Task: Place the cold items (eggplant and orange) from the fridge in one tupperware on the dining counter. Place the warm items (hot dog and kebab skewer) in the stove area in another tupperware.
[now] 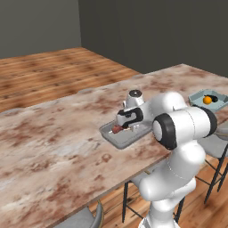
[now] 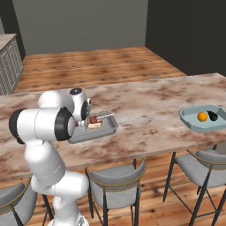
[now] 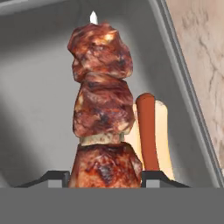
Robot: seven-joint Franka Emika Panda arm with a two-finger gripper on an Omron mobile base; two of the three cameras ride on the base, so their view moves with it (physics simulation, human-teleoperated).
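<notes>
My gripper is shut on the kebab skewer, whose dark meat chunks hang just over a grey tupperware tray. The hot dog lies in that tray beside the skewer. From the base cameras, the gripper hovers low over the tray on the dining counter. Farther right stands a pale blue tupperware holding the orange and the dark eggplant.
Grey stools stand along the counter's near edge, beside my base. Wooden floor and dark walls lie beyond the counter. A pale cabinet shows at the far left.
</notes>
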